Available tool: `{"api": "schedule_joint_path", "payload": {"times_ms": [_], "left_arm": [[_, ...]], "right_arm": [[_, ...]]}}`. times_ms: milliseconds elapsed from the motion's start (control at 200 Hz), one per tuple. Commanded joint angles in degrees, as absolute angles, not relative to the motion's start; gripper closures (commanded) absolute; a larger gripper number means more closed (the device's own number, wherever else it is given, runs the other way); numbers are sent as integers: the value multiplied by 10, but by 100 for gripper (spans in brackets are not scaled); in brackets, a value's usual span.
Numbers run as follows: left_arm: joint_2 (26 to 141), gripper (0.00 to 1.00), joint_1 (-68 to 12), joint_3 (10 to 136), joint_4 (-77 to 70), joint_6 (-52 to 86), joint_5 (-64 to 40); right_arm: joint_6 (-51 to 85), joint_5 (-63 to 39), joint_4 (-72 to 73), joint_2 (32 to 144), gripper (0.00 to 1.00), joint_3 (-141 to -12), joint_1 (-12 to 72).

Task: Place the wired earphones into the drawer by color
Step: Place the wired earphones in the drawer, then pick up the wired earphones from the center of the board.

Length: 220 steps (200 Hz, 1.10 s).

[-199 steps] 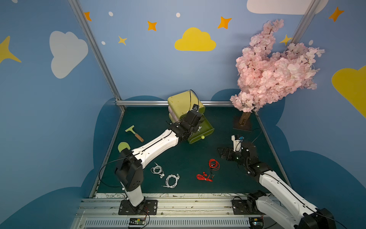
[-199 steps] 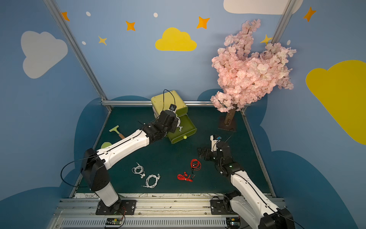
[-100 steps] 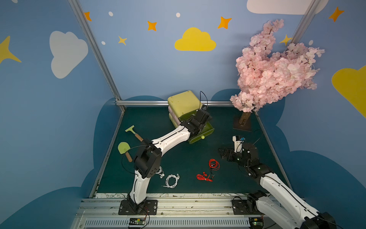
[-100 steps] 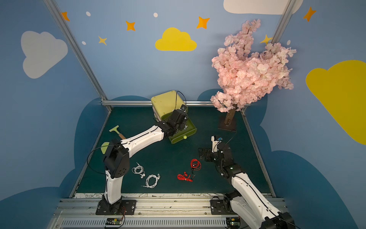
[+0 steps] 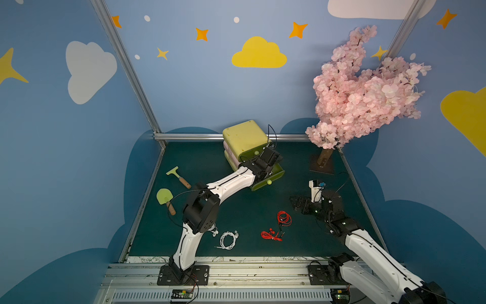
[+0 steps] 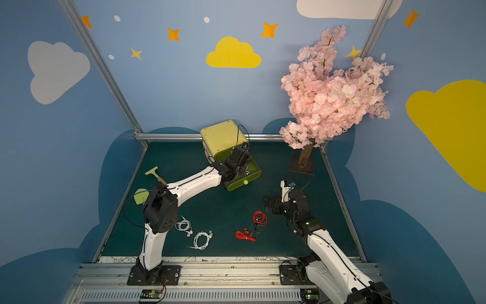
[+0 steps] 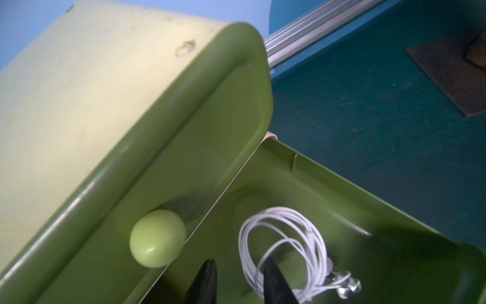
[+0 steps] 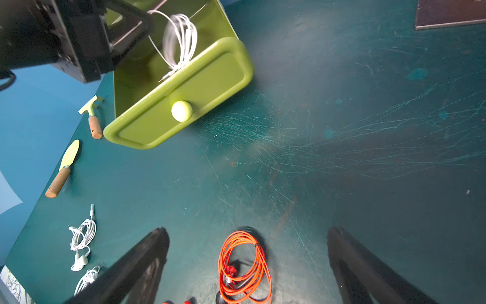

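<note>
The open green bottom drawer (image 5: 274, 175) juts out of the yellow-green cabinet (image 5: 243, 136). My left gripper (image 7: 238, 263) hangs over it, jaws parted with nothing between them. A white coil of wired earphones (image 7: 284, 244) lies in the drawer beside one fingertip and shows blurred in the right wrist view (image 8: 181, 39). Two more white coils (image 6: 183, 225) (image 6: 202, 240) rest on the mat near the left arm's base. Two red bundles (image 5: 284, 218) (image 5: 271, 235) lie near the middle front. My right gripper (image 8: 247, 231) stands open just above a red coil (image 8: 244, 265).
A pink blossom tree (image 5: 363, 92) on a dark base plate (image 5: 322, 163) stands at the back right. A green scraper (image 5: 178, 176) and a green trowel (image 5: 165, 198), both with wooden handles, lie at the left. Metal rails (image 5: 189, 136) edge the mat.
My left arm reached further right over the open drawer, its jaws parted and let the white coil drop in. The right arm has stayed put.
</note>
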State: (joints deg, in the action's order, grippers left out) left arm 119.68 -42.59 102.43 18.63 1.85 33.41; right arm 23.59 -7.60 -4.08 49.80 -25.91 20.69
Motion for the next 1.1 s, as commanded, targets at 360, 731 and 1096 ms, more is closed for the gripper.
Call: {"api": "schedule_joint_path", "payload": {"times_ms": [360, 731, 1096], "left_arm": [[1091, 29, -447, 1009, 236, 58, 305], [889, 0, -460, 828, 316, 168, 283], [723, 0, -460, 614, 436, 302, 227]], "right_arm": [[234, -76, -28, 496, 2, -254, 204], [230, -165, -15, 515, 2, -268, 204], [199, -269, 8, 570, 2, -287, 211]]}}
